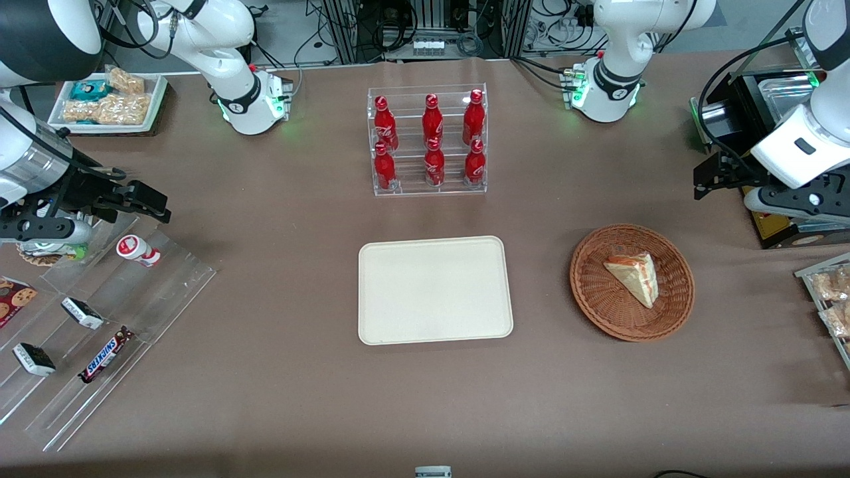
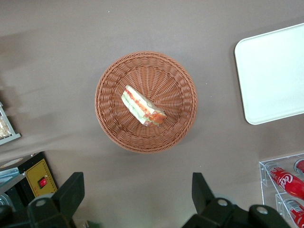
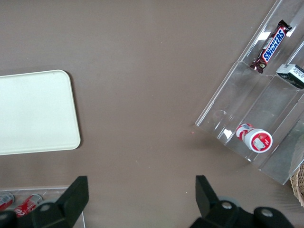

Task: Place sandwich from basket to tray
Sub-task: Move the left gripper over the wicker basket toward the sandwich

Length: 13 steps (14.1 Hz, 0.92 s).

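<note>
The sandwich [image 1: 634, 277] [image 2: 142, 106], a pale wedge with red and green filling, lies in the round wicker basket [image 1: 597, 302] [image 2: 111, 128]. The cream tray [image 1: 435, 290] [image 2: 275, 76] [image 3: 33, 111] sits flat beside the basket, toward the parked arm's end, with nothing on it. My left gripper [image 1: 705, 182] [image 2: 137, 194] hovers well above the table, farther from the front camera than the basket and toward the working arm's end. It is open, its fingers [image 2: 71, 190] wide apart with only bare table between them.
A clear rack of red cola bottles [image 1: 429, 141] [image 2: 285, 183] stands farther from the front camera than the tray. Acrylic racks with snack bars [image 1: 99, 332] lie toward the parked arm's end. A black box [image 1: 764, 113] and bagged snacks [image 1: 830, 299] sit toward the working arm's end.
</note>
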### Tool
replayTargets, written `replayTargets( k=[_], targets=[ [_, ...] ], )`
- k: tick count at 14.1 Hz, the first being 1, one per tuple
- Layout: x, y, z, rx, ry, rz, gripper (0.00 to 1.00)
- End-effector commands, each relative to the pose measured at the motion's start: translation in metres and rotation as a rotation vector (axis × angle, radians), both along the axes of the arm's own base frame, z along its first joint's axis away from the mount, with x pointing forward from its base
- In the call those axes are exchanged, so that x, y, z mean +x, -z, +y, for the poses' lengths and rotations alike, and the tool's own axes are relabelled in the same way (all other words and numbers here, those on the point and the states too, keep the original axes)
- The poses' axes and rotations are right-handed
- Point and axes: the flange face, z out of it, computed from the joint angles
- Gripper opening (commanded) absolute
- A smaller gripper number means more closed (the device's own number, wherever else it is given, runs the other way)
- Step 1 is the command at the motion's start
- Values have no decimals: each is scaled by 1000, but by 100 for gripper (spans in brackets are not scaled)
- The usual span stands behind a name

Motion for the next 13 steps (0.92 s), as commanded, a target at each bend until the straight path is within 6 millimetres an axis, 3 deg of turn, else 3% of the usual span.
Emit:
replayTargets(
  k=[1,9,11,13],
  targets=[
    [0,-5,4,-2,-11,30,100],
    [-1,7,3,18,-3,78,100],
    [0,19,7,45,-13,92,100],
    [8,49,7,49,-12,124,100]
  ],
)
